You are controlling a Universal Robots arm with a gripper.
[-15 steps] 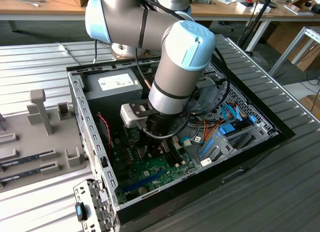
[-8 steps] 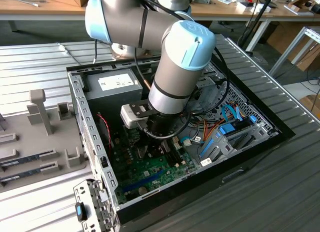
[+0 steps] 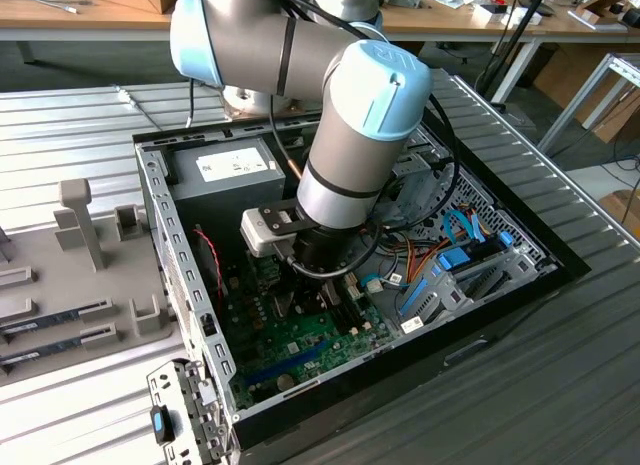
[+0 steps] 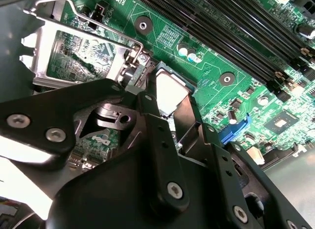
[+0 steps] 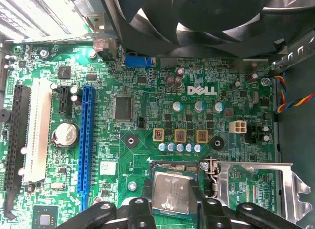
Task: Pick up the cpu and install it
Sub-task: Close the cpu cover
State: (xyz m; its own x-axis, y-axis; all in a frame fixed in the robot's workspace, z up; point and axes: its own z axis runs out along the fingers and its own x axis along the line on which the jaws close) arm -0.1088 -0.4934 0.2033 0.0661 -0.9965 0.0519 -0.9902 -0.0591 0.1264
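The cpu [image 5: 170,191] is a small square chip with a silvery-grey top. It lies level at the socket [image 5: 173,166] of the green motherboard [image 5: 147,91], and its far edge meets the socket frame. My gripper [image 5: 171,193] is part open around the cpu, one black finger [image 5: 146,195] beside each of two opposite edges. In the second wrist view the cpu [image 4: 171,92] shows between the same fingers [image 4: 150,98], beside the raised metal load plate [image 4: 74,56]. In the exterior view the arm reaches down into the open computer case [image 3: 160,215], with the gripper [image 3: 306,283] low over the board.
A grey power-supply box [image 3: 225,165] fills the case's far corner. Blue and orange cables [image 3: 450,255] lie toward the exterior view's right. A black fan [image 5: 197,17], a blue slot [image 5: 86,140] and black memory slots [image 4: 231,32] surround the socket. Memory sticks [image 3: 55,320] rest outside the case.
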